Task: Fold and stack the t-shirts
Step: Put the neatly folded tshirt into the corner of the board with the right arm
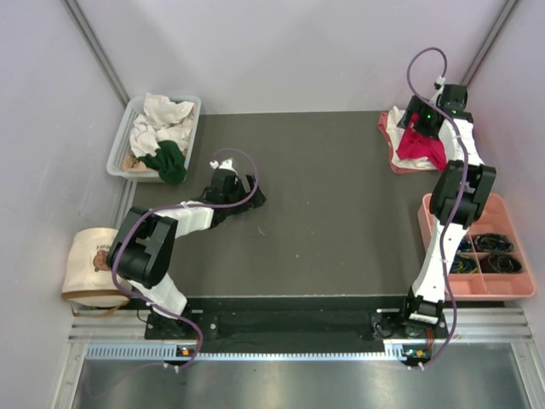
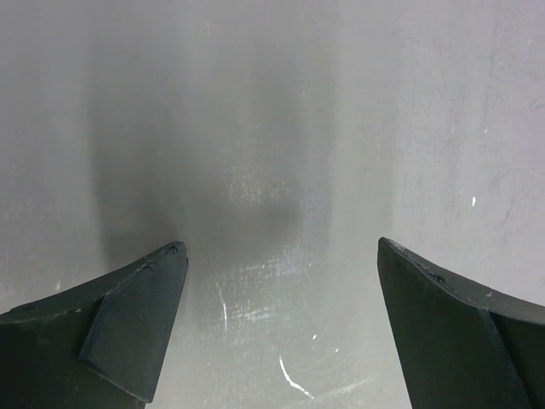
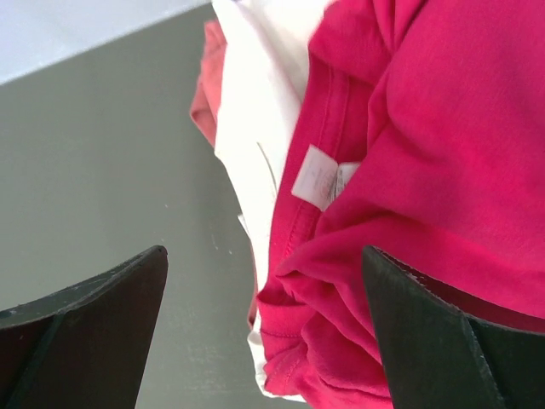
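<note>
A: How far along is the work, in your opinion?
B: I begin at the near side. The left hand is released, its jaws wide apart and nothing in it, low over the bare left half of the tabletop. No shirt lies spread there for folding.
A: And farther?
B: At the far right corner of the tabletop is the stack. A salmon-pink shirt seems to be at the bottom, then a cream-white shirt, and the red shirt is on top. The right hand hangs over it, also released, holding nothing. I judge three are stacked, though the red one looks rumpled.
A: What is left?
B: Beyond the far left corner of the tabletop, the white basket holds a heap of unfolded shirts: cream, tan and dark green.
A: Do the views differ?
B: Only the right wrist view shows the neck label. Only the top view shows the basket.
</note>
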Tool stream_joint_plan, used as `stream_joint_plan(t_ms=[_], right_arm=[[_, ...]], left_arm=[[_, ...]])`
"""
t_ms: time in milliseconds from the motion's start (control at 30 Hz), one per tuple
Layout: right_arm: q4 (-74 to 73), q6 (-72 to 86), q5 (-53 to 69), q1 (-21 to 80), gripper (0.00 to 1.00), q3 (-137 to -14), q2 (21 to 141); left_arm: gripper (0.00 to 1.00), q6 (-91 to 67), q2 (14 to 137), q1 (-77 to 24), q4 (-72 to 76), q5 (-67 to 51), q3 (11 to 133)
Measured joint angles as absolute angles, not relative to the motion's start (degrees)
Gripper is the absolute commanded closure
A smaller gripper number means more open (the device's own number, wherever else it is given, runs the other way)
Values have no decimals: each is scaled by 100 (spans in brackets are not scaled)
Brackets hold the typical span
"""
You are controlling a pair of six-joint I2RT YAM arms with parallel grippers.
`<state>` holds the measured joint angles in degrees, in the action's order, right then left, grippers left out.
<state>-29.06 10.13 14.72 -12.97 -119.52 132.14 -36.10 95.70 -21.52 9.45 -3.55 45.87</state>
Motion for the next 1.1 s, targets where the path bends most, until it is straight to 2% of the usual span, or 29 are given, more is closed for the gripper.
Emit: stream_joint_plan(t_ms=[267, 533, 967, 1100], right_arm=[[-2853, 1017, 1555, -1297, 7, -12027, 13205], [-2910, 1076, 1573, -1295, 7, -11271, 12838], [-2842, 1234, 1481, -1059, 7, -9417, 11192], [-2591, 1413, 1487, -880, 5, -8468, 10311]], left_arm=[[1, -3610, 9695, -2152, 1063, -429, 4676], [1, -3605, 9671, -2152, 1098, -436, 4635], [1, -3603, 9430, -2152, 1184, -556, 4362], [1, -3592, 9262, -2152, 1074, -580, 4239]])
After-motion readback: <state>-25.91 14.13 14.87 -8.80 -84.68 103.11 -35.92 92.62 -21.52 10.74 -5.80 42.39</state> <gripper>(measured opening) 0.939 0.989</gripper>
